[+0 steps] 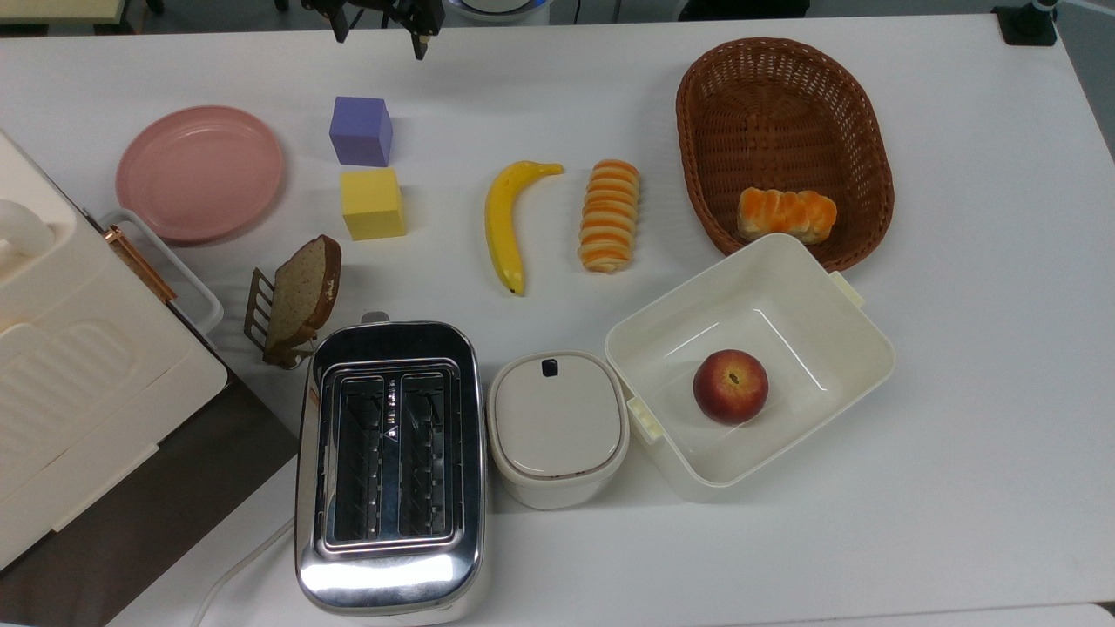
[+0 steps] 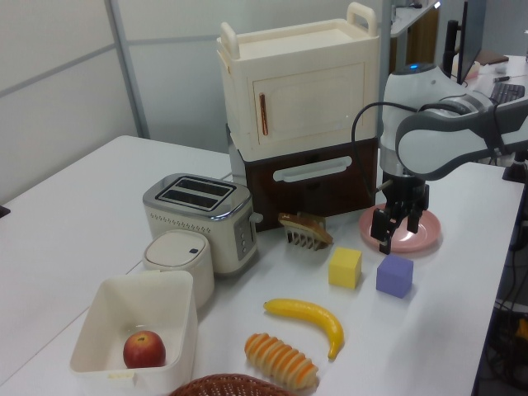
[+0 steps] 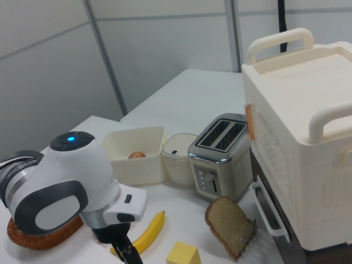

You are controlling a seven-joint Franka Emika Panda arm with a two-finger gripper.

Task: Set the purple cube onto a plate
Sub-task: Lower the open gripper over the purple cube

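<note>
On the white tabletop (image 1: 958,488) the black two-finger pincer (image 2: 393,228) hangs with fingers parted, grasping nothing; the small matte violet-blue cube (image 2: 394,275) sits on the table just below it, beside a yellow block (image 2: 345,267); the round pink plate (image 2: 419,238) lies close behind the pincer, bare.
</note>
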